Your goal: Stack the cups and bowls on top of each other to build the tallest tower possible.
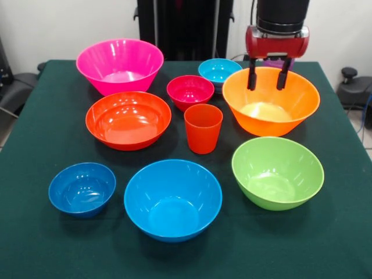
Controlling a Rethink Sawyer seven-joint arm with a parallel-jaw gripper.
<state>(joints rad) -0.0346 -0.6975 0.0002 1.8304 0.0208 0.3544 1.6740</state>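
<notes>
The pieces stand apart on the green table [35,244], except the cyan bowl, which is stacked on darker bowls. The orange-red cup [203,128] is upright in the middle. Around it are the large pink bowl [120,65], the red-orange bowl [128,120], the orange bowl [271,101], the lime green bowl [277,172], the sky-blue bowl [172,199], the small dark blue bowl [82,189], the magenta-red bowl [190,92] and the cyan bowl [219,71]. My gripper [267,81] hangs open and empty over the orange bowl's far rim. A bit of purple shows behind the gripper; the purple cup is mostly hidden.
The robot's black pedestal [185,26] stands at the table's far edge. Dark chair parts [351,87] show past the right edge and others [14,87] past the left edge.
</notes>
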